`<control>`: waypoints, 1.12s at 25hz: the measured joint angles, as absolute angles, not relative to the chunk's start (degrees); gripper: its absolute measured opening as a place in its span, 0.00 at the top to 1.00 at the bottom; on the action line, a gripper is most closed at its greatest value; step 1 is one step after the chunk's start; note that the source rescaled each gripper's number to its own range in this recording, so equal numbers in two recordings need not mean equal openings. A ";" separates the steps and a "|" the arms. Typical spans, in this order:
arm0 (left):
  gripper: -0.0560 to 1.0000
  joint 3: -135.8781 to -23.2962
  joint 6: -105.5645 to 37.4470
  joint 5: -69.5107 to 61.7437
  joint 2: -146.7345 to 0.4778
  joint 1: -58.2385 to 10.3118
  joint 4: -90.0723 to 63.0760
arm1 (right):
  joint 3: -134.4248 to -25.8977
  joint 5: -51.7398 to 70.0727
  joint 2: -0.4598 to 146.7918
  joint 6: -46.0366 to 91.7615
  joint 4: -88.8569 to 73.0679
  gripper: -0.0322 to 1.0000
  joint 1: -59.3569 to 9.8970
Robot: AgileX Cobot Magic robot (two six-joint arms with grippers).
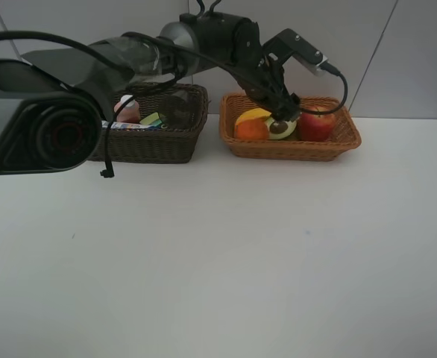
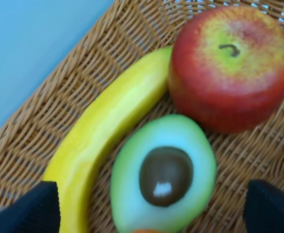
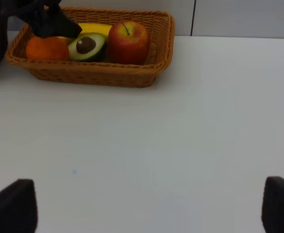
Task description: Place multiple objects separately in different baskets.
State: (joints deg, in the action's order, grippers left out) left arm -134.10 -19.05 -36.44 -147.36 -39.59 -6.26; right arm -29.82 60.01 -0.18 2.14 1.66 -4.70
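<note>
White table (image 1: 218,261) fronting a pale panelled wall, with two woven baskets set side by side along its far edge. Left pincer (image 1: 284,112), reached across the middle, hangs over the light orange-tan basket (image 1: 289,148); its fingers (image 2: 35,211) stand wide apart and grasp nothing, as the left wrist view shows. Directly beneath that pincer, between its fingertips, lies the halved avocado (image 2: 164,174), cut face and dark stone up. Just beyond the avocado, away from the pincer, sits the red apple (image 2: 231,65), stem up, touching or nearly touching the avocado's narrow end. The yellow banana (image 2: 108,126) curves along one side of the avocado, running from beside one fingertip up to the apple, which it touches. The orange (image 1: 251,128) rests in the same basket, on the side of the pincer toward the other basket; in the left wrist view only a sliver of it shows.

Right pincer (image 3: 151,208) hangs over bare table, well apart from both baskets, its fingers spread and released; the light basket lies well ahead of it. Left of the left pincer, in the high view, stands the dark brown basket (image 1: 153,145), partly hidden behind the arm (image 1: 129,60). Inside it a small pink bottle (image 1: 127,112) and a white toothpaste pack lying down (image 1: 133,126) can be made out; the other contents are too hidden to tell.
</note>
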 joint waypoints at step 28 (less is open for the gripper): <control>0.00 -134.10 -18.15 -57.17 -138.66 -38.70 -7.14 | -29.82 60.01 -0.18 2.14 1.66 0.03 -4.70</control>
